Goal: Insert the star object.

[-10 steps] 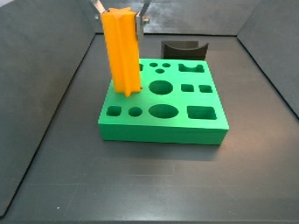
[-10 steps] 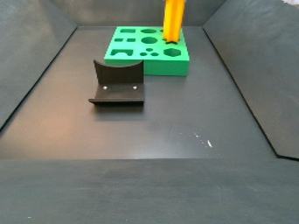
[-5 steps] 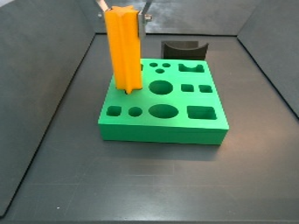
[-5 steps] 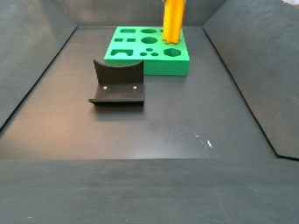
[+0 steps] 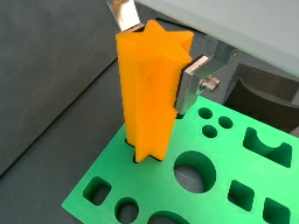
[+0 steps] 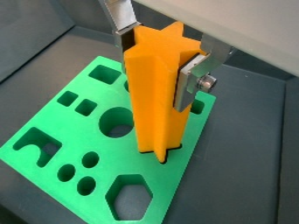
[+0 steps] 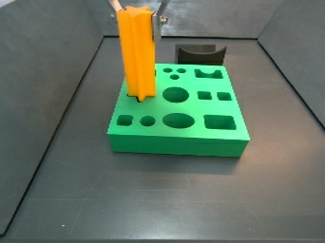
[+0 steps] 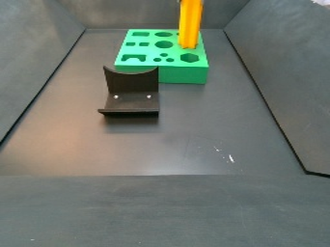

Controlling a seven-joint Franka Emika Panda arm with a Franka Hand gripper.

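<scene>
Above the green block [image 5: 222,175], in a wrist view, the star object [image 5: 152,96] stands upright with its lower end at the block's top, midway along one edge, and the gripper [image 5: 158,48] has its jaws clamped on the upper part of it, one silver finger [image 5: 193,83] flat against its side. Round and square holes sit just beside it, none covered. In a wrist view from the opposite side, same deal: the peg [image 6: 162,92] is pinched between the plates, a hexagon hole [image 6: 131,196] near its foot. In a side view the orange peg [image 7: 136,55] rises from the block [image 7: 178,114], with the dark fixture [image 7: 200,52] behind the block on the bench [image 7: 152,199]. In a side view from the far end, the fixture [image 8: 129,92] stands in front, apart from the block [image 8: 165,58], and the peg [image 8: 191,24] runs out of frame so the gripper isn't visible there.
</scene>
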